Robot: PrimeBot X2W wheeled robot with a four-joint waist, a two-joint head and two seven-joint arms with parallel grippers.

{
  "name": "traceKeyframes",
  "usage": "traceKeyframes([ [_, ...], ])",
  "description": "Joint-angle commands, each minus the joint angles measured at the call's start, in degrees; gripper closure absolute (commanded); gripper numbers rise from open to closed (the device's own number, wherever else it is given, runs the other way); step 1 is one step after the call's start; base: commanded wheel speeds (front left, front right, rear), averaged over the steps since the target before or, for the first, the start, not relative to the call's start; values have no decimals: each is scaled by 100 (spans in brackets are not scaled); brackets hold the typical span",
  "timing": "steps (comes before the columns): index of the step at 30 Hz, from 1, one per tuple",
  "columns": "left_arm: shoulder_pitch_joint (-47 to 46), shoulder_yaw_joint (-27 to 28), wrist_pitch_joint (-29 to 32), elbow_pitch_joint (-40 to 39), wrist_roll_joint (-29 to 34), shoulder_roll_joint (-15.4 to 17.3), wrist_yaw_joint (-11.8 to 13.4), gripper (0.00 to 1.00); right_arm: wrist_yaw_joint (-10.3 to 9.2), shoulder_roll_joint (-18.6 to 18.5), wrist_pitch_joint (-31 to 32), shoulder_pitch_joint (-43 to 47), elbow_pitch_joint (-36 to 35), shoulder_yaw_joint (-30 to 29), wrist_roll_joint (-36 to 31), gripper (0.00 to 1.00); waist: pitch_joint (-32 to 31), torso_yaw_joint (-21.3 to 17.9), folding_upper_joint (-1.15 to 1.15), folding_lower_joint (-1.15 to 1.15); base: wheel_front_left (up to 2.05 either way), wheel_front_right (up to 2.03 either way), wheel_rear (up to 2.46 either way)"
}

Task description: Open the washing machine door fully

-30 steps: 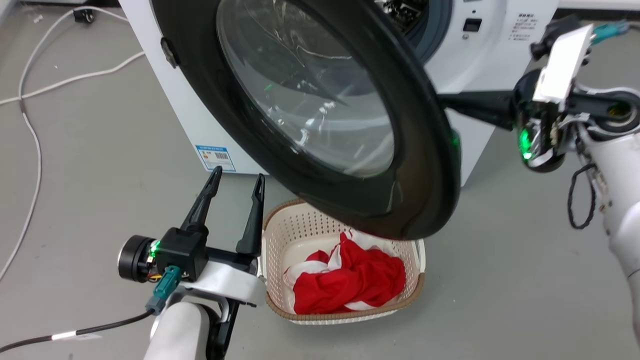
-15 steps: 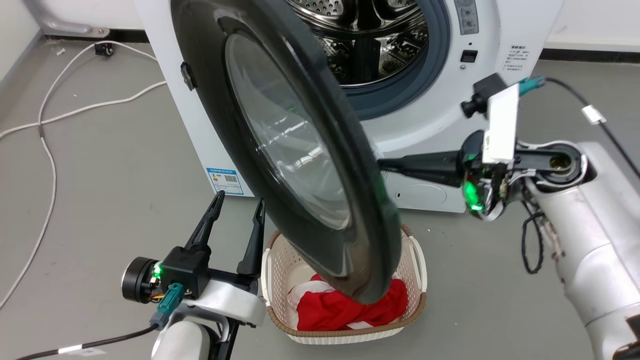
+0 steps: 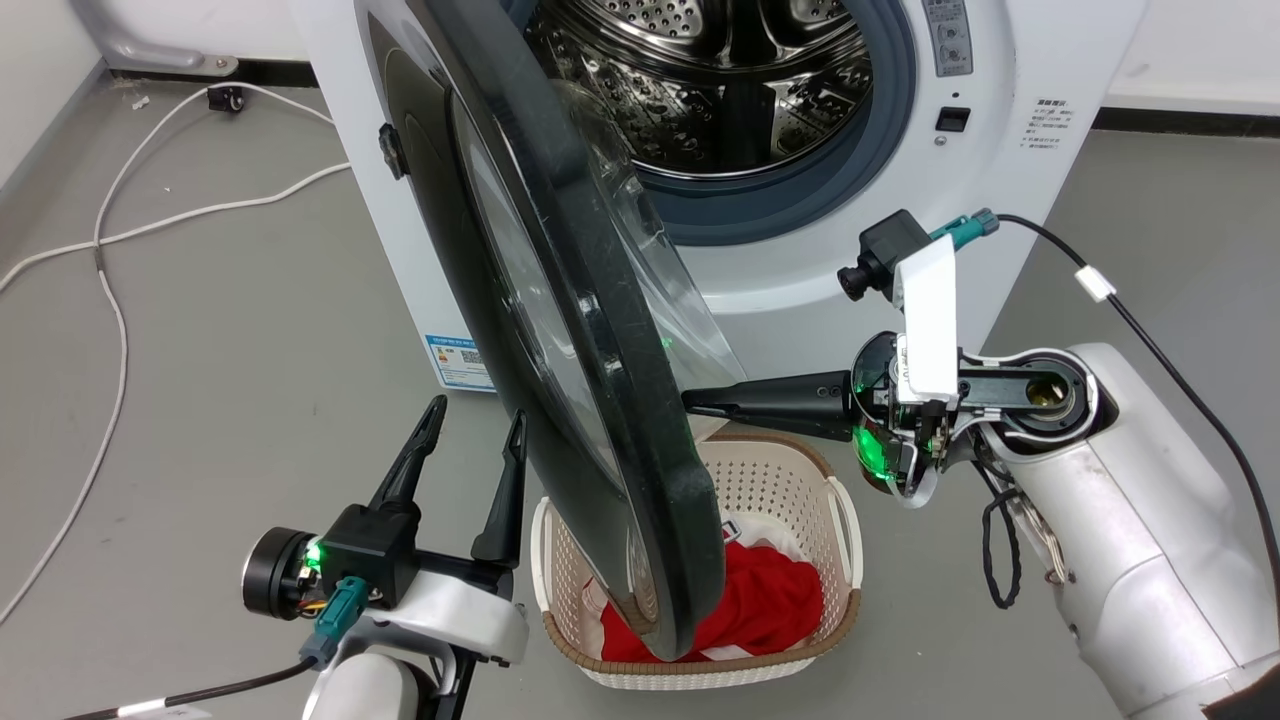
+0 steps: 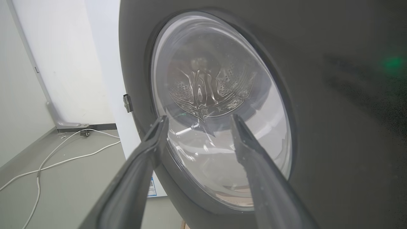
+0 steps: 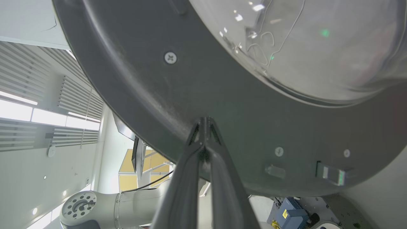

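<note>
The white washing machine stands ahead with its steel drum exposed. Its washing machine door, black-rimmed with a clear glass bowl, stands swung out on its left hinge, nearly edge-on in the head view. My right gripper is shut with nothing between its fingers, and its tips press on the door's dark inner rim. My left gripper is open at the lower left, just apart from the door's outer face, with its fingers framing the glass.
A cream perforated basket holding a red-and-white cloth sits on the floor under the door's lower edge. White cables trail over the grey floor at the left. A black cable runs to my right wrist.
The door has swung further out and to the left, baring the drum, and my shut right gripper has followed it leftward. The head view has shifted too. My left gripper has stayed put.
</note>
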Motion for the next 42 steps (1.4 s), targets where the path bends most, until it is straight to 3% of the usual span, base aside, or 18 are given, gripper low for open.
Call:
traceKeyframes([
  [1,42,18,-15,-17,5,-5,12,0,-1,3,-95,115,-40,11,21,100,8,-4,0,1,0,0,0],
  [9,79,93,-15,-37,-44,-5,67,0,-2,-162,-1695,635,-533,-590,-129,100,11,-83,0,1,0,0,0],
  [19,199,272,-15,-5,-56,-4,118,0,-1,-248,-3308,2277,-1372,-1541,-13,100,-69,-344,0,1,0,0,0],
  [20,206,289,-15,4,-54,-3,116,0,-1,-224,-3476,2457,-1462,-1627,-24,69,-81,-367,0,1,0,0,0],
  [21,212,304,-15,8,-51,-4,117,0,-1,-191,-3624,2631,-1551,-1674,-62,49,-89,-392,0,1,0,0,0],
  [22,215,318,-15,10,-48,-4,116,0,-1,-177,-3814,2801,-1647,-1722,-155,11,-99,-413,0,1,0,0,0],
  [23,229,331,-15,12,-46,-4,114,0,-1,-180,-4024,2967,-1731,-1764,-278,0,-113,-431,0,1,0,0,0],
  [26,261,366,-15,15,-47,-4,114,0,-1,-104,-4477,3264,-1892,-1850,-484,0,-127,-462,0,1,0,0,0],
  [32,323,431,-15,33,-80,-4,134,0,-1,24,-5787,3836,-2159,-1846,-1557,0,-193,-536,0,1,0,0,0],
  [37,358,443,-15,60,-75,-3,122,0,-1,-102,-6882,4027,-2117,-1897,-2972,0,-275,-569,0,1,0,0,0],
  [42,372,453,-15,54,-64,-3,118,0,-2,-179,-7540,3943,-2090,-2240,-5235,0,-300,-580,0,1,0,0,0],
])
